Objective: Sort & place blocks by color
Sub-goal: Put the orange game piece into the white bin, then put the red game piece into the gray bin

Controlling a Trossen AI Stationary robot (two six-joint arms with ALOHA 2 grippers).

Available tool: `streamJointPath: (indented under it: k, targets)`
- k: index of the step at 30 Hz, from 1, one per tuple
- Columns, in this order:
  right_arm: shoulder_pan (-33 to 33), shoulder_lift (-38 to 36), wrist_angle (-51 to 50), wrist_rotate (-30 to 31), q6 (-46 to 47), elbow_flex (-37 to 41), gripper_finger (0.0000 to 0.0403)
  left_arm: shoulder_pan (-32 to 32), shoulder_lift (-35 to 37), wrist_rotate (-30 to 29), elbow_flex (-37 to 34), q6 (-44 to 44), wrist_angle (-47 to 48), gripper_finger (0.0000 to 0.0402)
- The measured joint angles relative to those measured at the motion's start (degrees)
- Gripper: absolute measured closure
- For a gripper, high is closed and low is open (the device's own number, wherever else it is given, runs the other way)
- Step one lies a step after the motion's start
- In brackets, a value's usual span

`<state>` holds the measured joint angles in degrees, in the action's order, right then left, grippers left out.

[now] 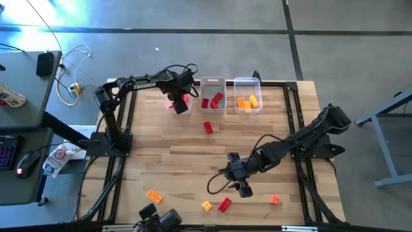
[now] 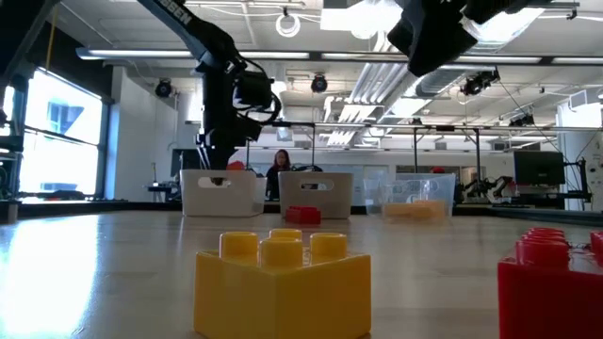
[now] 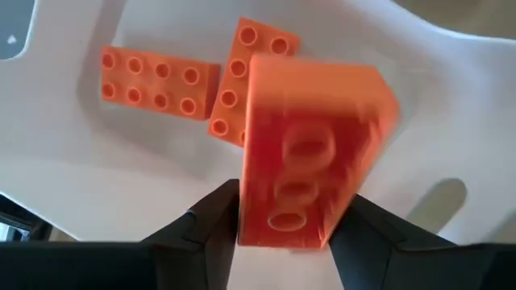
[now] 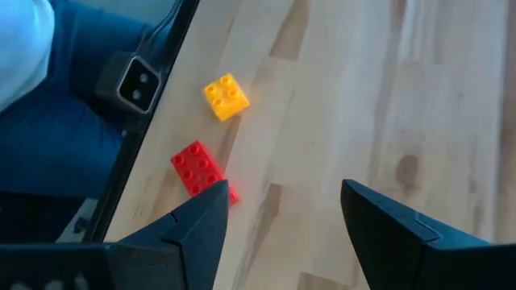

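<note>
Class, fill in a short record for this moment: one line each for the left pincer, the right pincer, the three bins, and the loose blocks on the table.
Left pincer: shut on an orange-red block, above the left bin
Right pincer: open, empty, above bare table near a red block and a yellow block
Bins: left holds orange-red blocks; middle bin red; right bin orange-yellow
Loose blocks: several along the table's near edge, one red block by the bins
</note>
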<state>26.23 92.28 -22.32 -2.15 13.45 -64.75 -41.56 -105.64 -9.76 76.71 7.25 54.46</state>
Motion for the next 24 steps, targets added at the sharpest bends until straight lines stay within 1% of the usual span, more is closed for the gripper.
streamJointPath:
  k: [8,13,19,24]
  targets:
    - [2.14,2.17,0.34,-0.02,-0.88,0.0,0.0176,-0.01,-0.79,-0.34,0.0,-0.81,0.23,0.0206]
    - [2.81,2.24,0.39,-0.02,-1.07,0.0,0.0176,-0.02,0.29,0.12,0.0,-3.55,0.4,0.0198]
    - [4.02,2.24,3.1,-1.34,-2.35,0.0,0.0176,0.84,4.48,0.11,0.0,-3.87,1.89,0.0198]
    - [5.43,2.24,6.38,-1.36,-6.49,0.0,0.0176,3.13,9.94,0.17,0.0,-5.38,1.92,0.02]
